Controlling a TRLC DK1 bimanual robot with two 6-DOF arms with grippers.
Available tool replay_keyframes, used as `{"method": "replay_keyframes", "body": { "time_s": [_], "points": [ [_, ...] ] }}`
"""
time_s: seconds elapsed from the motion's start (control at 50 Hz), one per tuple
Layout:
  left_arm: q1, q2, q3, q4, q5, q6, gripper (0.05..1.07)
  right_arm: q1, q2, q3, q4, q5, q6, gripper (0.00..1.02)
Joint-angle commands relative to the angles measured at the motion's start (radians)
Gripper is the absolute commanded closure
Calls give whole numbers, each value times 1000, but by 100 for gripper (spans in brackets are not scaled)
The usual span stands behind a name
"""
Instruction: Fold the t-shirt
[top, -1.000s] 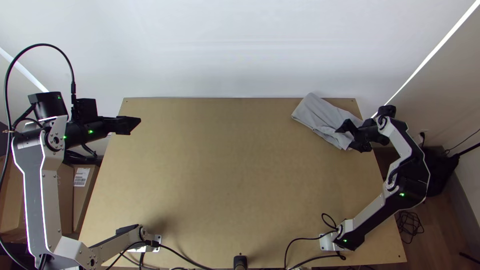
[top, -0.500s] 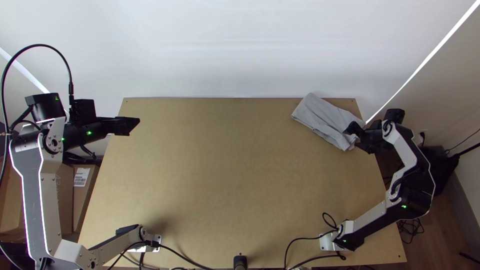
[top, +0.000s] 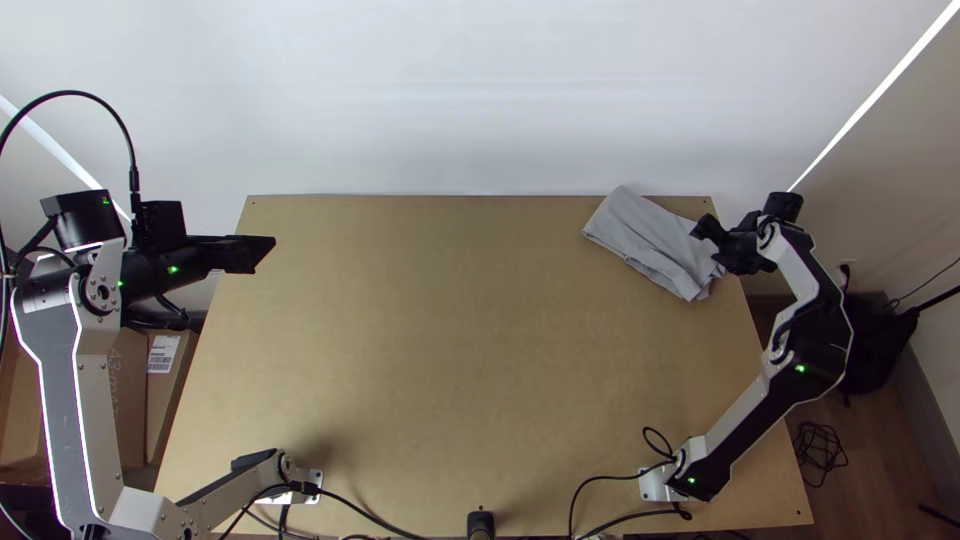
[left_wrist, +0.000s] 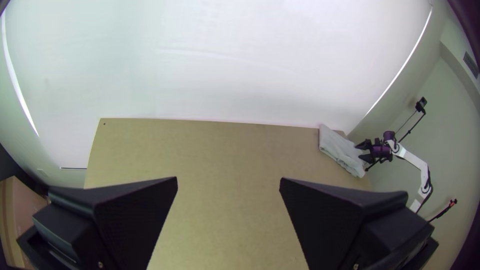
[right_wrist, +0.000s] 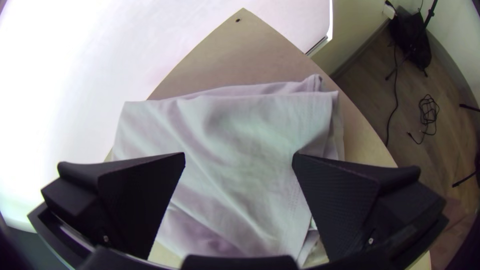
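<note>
Top view: R gripper (top: 704, 245) is open nr folded t-shirt (top: 643, 236) on tbl (top: 450, 350)

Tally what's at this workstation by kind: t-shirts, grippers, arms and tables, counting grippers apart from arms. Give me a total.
T-shirts: 1 (grey t-shirt)
Grippers: 2 (left gripper, right gripper)
Arms: 2 (left arm, right arm)
Tables: 1 (wooden table)
Total: 6

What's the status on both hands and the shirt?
Left hand open, off the table's far left side. Right hand open, over the shirt. Shirt folded, far right corner. Nothing seen blocking.
</note>
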Motion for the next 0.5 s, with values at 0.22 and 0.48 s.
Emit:
{"method": "replay_keyframes", "body": {
  "time_s": [0.22, 0.48],
  "points": [
    [16, -21, 13, -21, 10, 6, 9, 6, 102, 33, 160, 79, -36, 4],
    [7, -21, 13, -21, 11, 2, 9, -2, 41, -40, 263, 131, -96, 4]
  ]
}}
